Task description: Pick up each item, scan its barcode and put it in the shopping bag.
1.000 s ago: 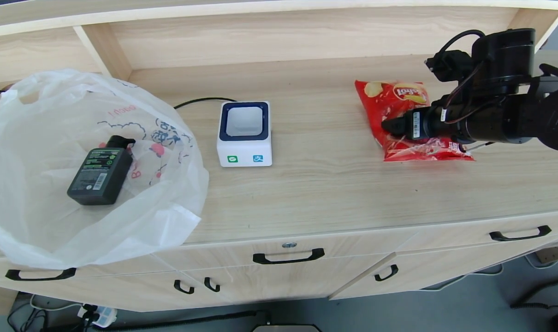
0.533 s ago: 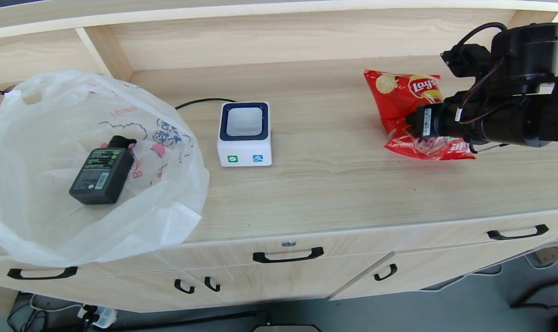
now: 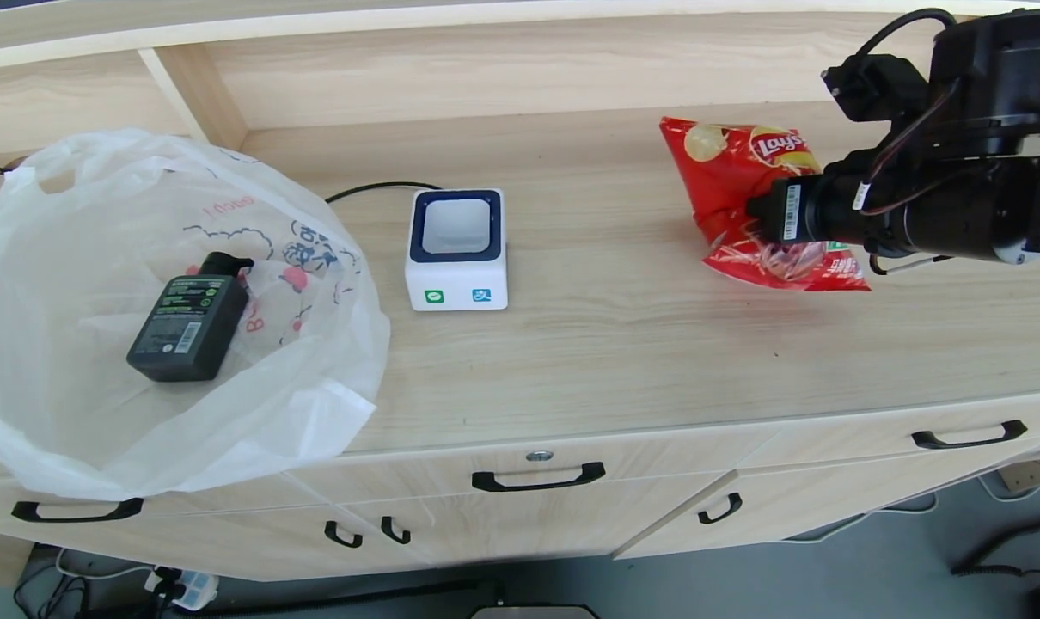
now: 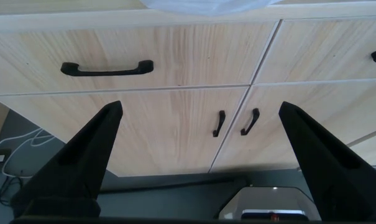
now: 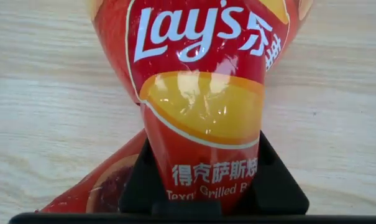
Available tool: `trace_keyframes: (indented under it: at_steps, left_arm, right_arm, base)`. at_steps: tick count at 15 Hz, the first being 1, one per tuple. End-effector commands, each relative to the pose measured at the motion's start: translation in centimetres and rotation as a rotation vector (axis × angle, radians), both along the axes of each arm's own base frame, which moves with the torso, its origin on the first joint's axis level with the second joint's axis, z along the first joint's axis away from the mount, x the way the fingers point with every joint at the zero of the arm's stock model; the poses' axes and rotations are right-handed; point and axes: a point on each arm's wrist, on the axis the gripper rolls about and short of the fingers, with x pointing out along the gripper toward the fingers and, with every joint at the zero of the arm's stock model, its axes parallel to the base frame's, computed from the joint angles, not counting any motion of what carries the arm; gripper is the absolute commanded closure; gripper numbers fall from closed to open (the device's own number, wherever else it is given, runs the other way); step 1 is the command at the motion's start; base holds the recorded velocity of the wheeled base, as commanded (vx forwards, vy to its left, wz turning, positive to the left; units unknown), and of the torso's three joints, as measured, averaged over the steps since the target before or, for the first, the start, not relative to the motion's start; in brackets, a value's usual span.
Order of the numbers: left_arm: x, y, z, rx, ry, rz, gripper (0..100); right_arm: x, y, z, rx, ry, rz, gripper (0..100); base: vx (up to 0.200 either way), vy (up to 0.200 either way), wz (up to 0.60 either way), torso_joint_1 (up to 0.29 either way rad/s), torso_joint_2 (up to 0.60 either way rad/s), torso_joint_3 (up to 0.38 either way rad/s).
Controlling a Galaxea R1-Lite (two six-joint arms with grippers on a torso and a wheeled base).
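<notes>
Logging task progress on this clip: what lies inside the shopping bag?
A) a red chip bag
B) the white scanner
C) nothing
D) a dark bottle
D: the dark bottle lies inside the shopping bag, while the chip bag is gripped by the right gripper.

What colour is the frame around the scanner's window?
Dark blue, on the white scanner; clearest in the head view.

Scanner [image 3: 456, 249] stands between chips [image 3: 726, 172] and shopping bag [image 3: 314, 404]; wooden back wall [image 3: 529, 77] behind.
</notes>
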Motion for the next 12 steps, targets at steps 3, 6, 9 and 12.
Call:
trace_keyframes:
  at_steps: [3,6,9,12]
  left_arm:
    - [0.0,0.0,0.0,0.002,0.000,0.000,0]
    - [0.0,0.0,0.0,0.011,0.000,-0.001,0]
    - [0.0,0.0,0.0,0.013,-0.002,0.002,0]
    - [0.0,0.0,0.0,0.013,0.000,-0.001,0]
  right_arm:
    - [-2.6,2.4,2.5,0.026,-0.087,0.035,100]
    - [-4.6,3.8,3.6,0.070,-0.116,0.048,100]
    - [-6.1,4.4,4.9,0.108,-0.157,0.084,100]
    - [-7.4,7.8,5.5,0.301,-0.286,0.211,100]
  base:
    - [0.000,0.000,0.00,0.000,0.00,0.000]
    - [0.000,0.000,0.00,0.000,0.00,0.000]
    - [0.000,0.000,0.00,0.000,0.00,0.000]
    - [0.000,0.000,0.00,0.000,0.00,0.000]
